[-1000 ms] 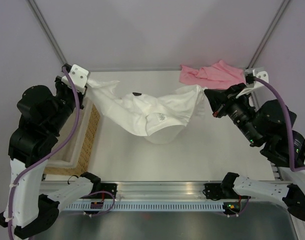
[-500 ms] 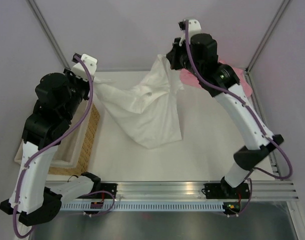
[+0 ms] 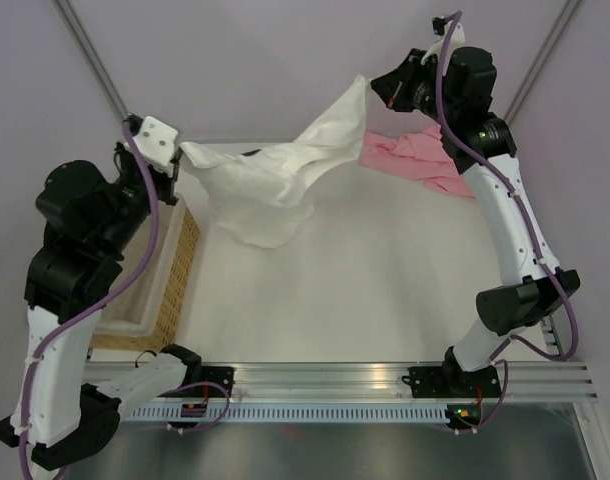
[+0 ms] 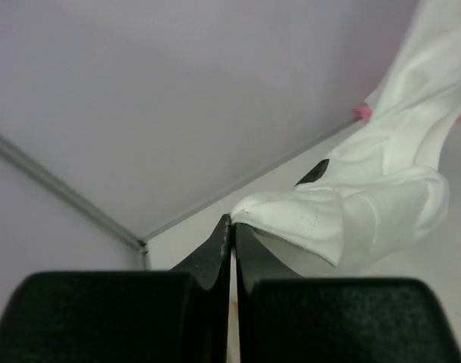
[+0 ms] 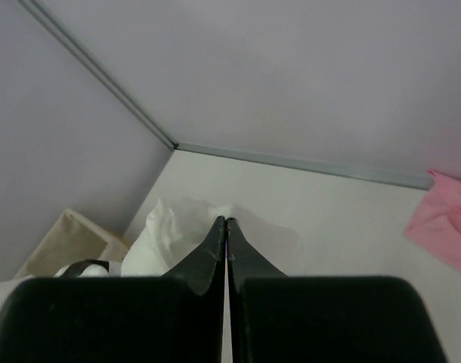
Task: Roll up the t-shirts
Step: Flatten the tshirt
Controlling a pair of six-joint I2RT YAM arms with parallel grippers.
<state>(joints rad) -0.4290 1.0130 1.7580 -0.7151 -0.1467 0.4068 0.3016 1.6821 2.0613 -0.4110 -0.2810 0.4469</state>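
Since the left gripper (image 4: 232,221) and the right gripper (image 3: 372,86) each had jaws pinched tight on an edge of the white t-shirt (image 3: 265,185), it hung stretched between them above the far left of the table (image 3: 405,290), presumably for spreading flat; the pink t-shirt (image 3: 417,158) lay crumpled far right.

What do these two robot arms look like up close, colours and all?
Both the left arm and right arm have smooth white links joined by chunky black rounded joint housings. A purple cable loops along the outside of each. The left gripper and right gripper each end in two black fingers tapering to thin tips.
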